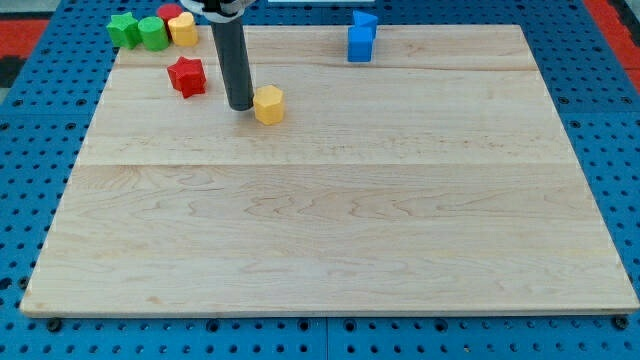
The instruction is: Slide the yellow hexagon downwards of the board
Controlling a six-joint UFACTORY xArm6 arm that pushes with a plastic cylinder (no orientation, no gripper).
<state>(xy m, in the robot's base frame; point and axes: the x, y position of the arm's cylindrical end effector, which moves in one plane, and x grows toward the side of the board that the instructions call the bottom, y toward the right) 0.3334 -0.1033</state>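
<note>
- My tip (pixel 240 106) is a bare rod end holding nothing, touching or just beside the yellow hexagon (pixel 268 103) on its left.
- The yellow hexagon sits on the wooden board (pixel 330 230), upper left of centre.
- A red star block (pixel 186 76) lies near, further left.

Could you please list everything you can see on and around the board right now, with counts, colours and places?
yellow hexagon: 1, yellow, upper left part of the board, just to the view's right of my tip.
red star: 1, red, to the view's left of the rod.
green blocks: 2, green, side by side at the top left corner.
second yellow block: 1, yellow, right of the green blocks.
red block: 1, red, behind that yellow block, mostly hidden.
blue blocks: 2, blue, top edge, right of centre, touching.
board: 1, light wood.
blue pegboard: 1, under the board.
my tip: 1, dark rod end, beside the yellow hexagon.
</note>
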